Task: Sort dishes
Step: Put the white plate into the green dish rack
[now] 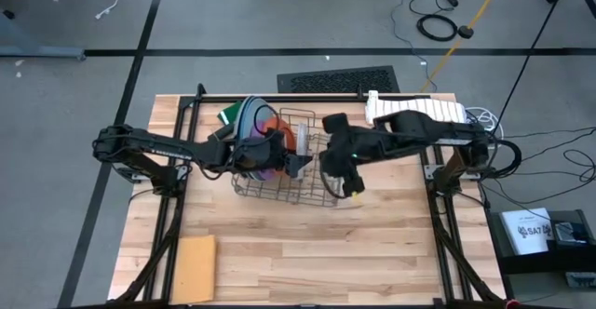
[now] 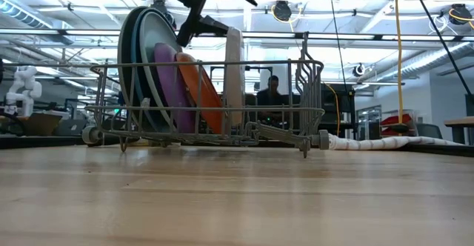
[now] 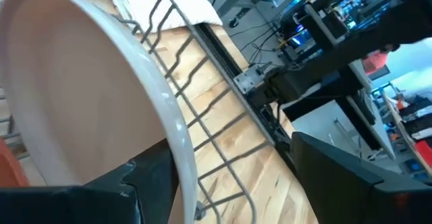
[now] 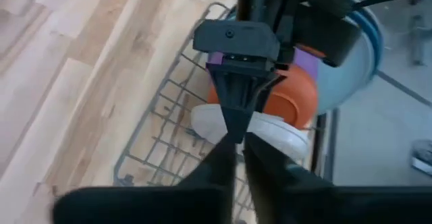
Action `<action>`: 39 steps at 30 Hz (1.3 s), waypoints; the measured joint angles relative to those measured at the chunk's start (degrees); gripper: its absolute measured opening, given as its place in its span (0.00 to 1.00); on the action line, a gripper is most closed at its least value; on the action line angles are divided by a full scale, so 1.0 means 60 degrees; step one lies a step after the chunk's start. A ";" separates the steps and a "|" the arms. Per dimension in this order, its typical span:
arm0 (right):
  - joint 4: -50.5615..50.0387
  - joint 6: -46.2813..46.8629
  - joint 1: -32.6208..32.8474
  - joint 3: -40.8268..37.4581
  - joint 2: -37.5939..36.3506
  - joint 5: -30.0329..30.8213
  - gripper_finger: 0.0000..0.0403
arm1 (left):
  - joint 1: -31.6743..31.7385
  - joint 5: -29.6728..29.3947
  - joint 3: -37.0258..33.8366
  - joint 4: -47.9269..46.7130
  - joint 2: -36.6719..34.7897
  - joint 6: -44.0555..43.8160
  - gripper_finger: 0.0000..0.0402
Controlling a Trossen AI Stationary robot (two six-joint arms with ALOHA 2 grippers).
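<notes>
A wire rack [image 1: 284,155] stands on the wooden worktop [image 1: 307,253], towards its far side. The dishes stand on edge in its left part: the large grey-blue plate [image 2: 124,61] leftmost, then the bright blue plate [image 4: 372,38] and the pale teal plate [image 2: 152,46], then the purple plate [image 2: 167,83] and the orange plate [image 2: 201,90], with the light grey plate [image 2: 234,75] upright just right of the orange one.

The left gripper [image 1: 296,163] hangs over the rack at the light grey plate. Its fingers [image 3: 337,160] are spread wide, one on each side of the plate's rim, and whether they touch it cannot be told.

The right gripper [image 4: 237,158] sits above the right part of the rack, facing the left gripper. Its fingers are pressed together with nothing between them.

A flat tan sheet [image 1: 194,268] lies at the near left corner of the worktop, and a white cloth [image 1: 419,109] at the far right.
</notes>
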 joint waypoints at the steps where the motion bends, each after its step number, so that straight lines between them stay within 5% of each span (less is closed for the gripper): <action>1: 0.0127 -0.0143 -0.0113 -0.0134 -0.0001 -0.0176 0.02 | -0.0022 -0.0016 0.0000 0.0044 -0.0008 0.0011 0.68; 23: 0.3741 -0.1060 -0.3636 -0.3296 -0.0038 -0.4237 0.00 | -0.0192 -0.0008 0.0012 -0.0121 -0.0111 0.0580 0.68; 32: 0.5425 -0.1431 -0.3787 -0.4382 -0.0038 -0.5907 0.00 | -0.0185 -0.0050 0.0015 -0.0220 -0.0111 0.0602 0.68; 39: 0.5361 -0.1432 -0.3945 -0.4777 -0.0052 -0.5881 0.00 | -0.0185 -0.0061 0.0015 -0.0219 -0.0111 0.0596 0.68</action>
